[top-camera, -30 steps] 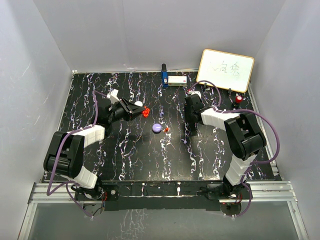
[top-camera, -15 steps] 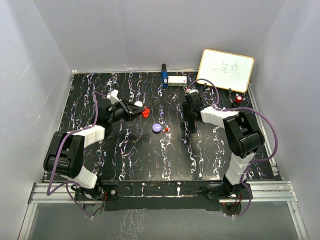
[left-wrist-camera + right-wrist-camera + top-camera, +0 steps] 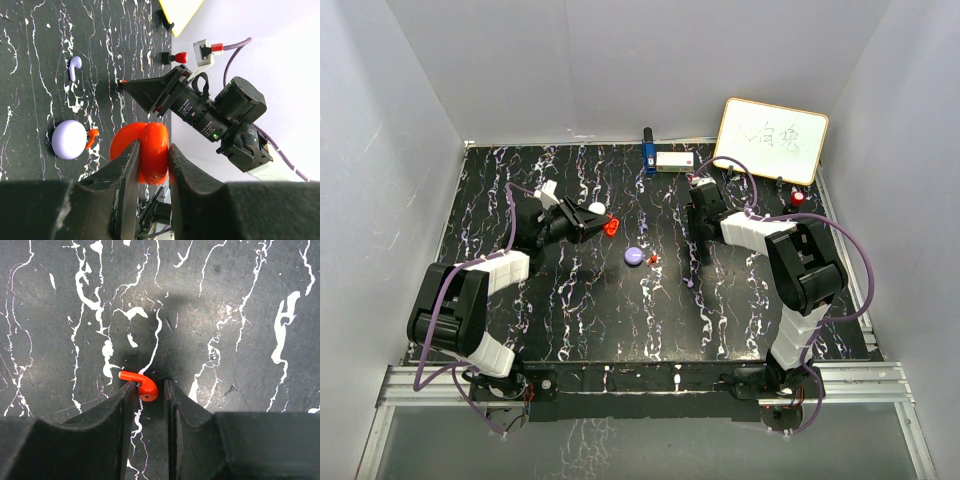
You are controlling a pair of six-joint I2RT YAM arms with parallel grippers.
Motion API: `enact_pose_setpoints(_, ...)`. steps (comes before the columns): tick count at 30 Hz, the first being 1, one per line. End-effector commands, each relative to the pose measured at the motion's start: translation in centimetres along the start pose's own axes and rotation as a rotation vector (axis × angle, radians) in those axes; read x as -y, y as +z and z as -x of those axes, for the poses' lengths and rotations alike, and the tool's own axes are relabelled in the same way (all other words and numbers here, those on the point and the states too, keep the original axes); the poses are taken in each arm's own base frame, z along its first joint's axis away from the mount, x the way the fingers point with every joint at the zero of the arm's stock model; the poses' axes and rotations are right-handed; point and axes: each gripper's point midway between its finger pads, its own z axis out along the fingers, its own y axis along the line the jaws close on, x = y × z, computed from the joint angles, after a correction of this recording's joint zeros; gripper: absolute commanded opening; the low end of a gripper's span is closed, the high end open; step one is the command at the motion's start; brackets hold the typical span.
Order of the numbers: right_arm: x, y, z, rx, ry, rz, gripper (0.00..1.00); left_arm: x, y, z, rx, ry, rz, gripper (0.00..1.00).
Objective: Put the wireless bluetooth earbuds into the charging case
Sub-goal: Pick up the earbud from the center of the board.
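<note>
Grey walls box in a black, white-veined tabletop (image 3: 580, 320). Left end effector (image 3: 153, 167) is clamped on a red charging case (image 3: 131, 145), held off the surface with its lid apparently open. Right end effector (image 3: 148, 390), tipped down just right of the middle of the tabletop, straddles a red earbud (image 3: 142, 384). Its fingers stand only slightly apart, and I cannot tell whether they are already pinching.

The earbud looks feather-light, hard, glossy and rounded, so it is likely to squirt out. It is best taken across the fat bulb, not the thin stem. Only the right wrist view shows that fit. The left wrist view adds a purple case (image 3: 69, 139) with an orange earbud (image 3: 92, 137) touching it and a light purple earbud (image 3: 74, 67) apart; from above these are mere specks.
</note>
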Motion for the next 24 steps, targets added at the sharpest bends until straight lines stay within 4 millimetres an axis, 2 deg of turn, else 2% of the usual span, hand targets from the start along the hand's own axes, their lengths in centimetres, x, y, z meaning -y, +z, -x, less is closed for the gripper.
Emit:
enact_pose_setpoints(1,-0.2,0.0,-0.2,0.0,0.015,0.014,0.27,1.5,-0.7,0.3,0.017,0.039,-0.036,0.0)
enact_pose_setpoints(12,-0.2,-0.2,0.0,0.006,0.018,0.012,0.14,1.5,-0.7,0.4,0.02,0.036,-0.039,0.0)
enact_pose_setpoints(14,-0.2,-0.3,0.3,0.009,0.016,0.014,0.09,1.5,-0.6,0.5,0.02,0.036,-0.039,0.0)
enact_pose_setpoints(16,-0.4,-0.8,1.0,0.021,0.0,0.013,0.03,1.5,-0.5,0.5,0.02,0.033,-0.036,0.0)
enact_pose_setpoints(24,-3.2,-4.5,6.8,0.135,-0.183,-0.054,0.0,1.8,0.7,1.6,0.013,-0.005,-0.016,0.0)
